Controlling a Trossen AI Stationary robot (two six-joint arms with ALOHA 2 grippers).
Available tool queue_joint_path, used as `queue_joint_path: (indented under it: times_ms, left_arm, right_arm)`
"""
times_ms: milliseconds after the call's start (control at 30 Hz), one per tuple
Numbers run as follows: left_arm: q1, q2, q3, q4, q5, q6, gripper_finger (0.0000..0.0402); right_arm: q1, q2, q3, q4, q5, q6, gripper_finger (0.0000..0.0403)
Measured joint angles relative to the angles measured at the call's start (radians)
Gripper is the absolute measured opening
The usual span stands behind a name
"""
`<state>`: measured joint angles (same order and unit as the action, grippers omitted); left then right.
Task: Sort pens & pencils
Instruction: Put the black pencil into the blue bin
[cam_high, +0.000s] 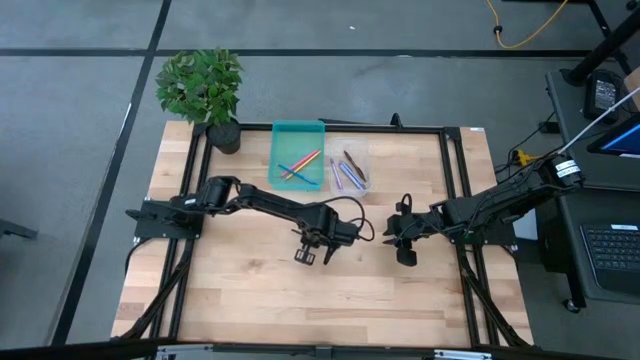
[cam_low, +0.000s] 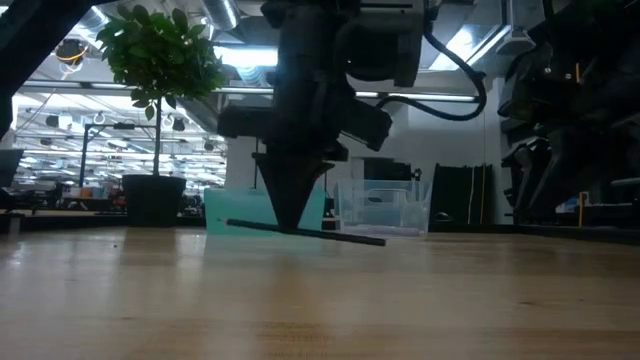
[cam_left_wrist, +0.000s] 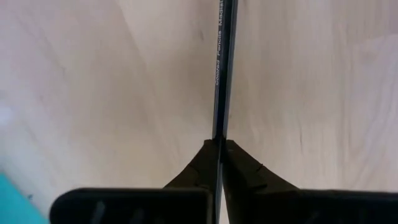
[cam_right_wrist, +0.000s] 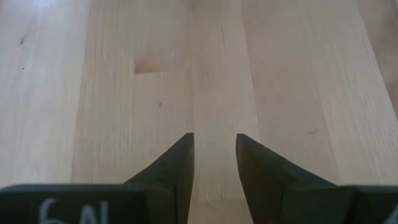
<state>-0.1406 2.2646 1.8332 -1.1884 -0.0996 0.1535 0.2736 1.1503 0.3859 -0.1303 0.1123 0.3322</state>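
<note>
Dark pencil (cam_left_wrist: 221, 68) pinched in left gripper (cam_left_wrist: 219, 148) just above the wooden surface (cam_high: 250, 290) at centre, near teal tray (cam_high: 297, 133) and clear tray (cam_high: 358, 150); right gripper (cam_right_wrist: 214, 146) empty, parted, beside it

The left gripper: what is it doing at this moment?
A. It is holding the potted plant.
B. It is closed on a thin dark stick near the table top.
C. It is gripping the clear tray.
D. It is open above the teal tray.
B: in the left wrist view the left gripper is pinched shut on a dark pencil, and the low view shows that stick level, just above the wooden table.
</note>
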Motion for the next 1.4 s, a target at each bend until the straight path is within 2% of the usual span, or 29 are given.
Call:
queue_joint_path:
  times_ms: [200,433,633,833,967,1167,1233,1333,1400]
  left_arm:
    - [0.000,-0.034,0.006,-0.086,-0.067,-0.044,0.0003]
    - [0.000,-0.110,0.008,-0.102,-0.138,-0.071,0.0002]
    - [0.012,-0.185,0.008,-0.169,-0.359,-0.105,0.0001]
    - [0.029,-0.233,0.009,-0.151,-0.354,-0.171,0.0001]
    - [0.033,-0.231,0.004,-0.065,-0.352,-0.171,0.0000]
    - [0.039,-0.224,-0.121,0.241,-0.360,-0.047,0.0000]
    - [0.044,-0.223,-0.185,0.298,-0.394,-0.033,0.0000]
    - [0.057,-0.222,-0.267,0.349,-0.508,-0.035,0.0000]
    - [0.068,-0.223,-0.318,0.391,-0.520,-0.036,0.0000]
  right_arm:
    - [0.000,0.000,0.000,-0.007,0.000,0.000,0.0120]
    - [0.000,0.000,0.000,-0.011,0.000,0.000,0.0120]
    - [0.000,0.000,0.000,-0.011,0.000,0.002,0.0120]
    - [0.000,0.000,0.000,-0.016,0.000,0.002,0.0120]
    - [0.004,0.000,0.000,-0.013,0.000,0.003,0.0120]
    - [0.005,0.000,0.000,-0.010,0.000,0.005,0.0120]
    - [0.010,0.000,0.000,-0.009,0.000,0.005,0.0120]
    - [0.018,0.000,0.000,-0.009,0.000,0.004,0.0119]
    - [0.020,0.000,0.000,-0.009,0.001,0.004,0.0119]
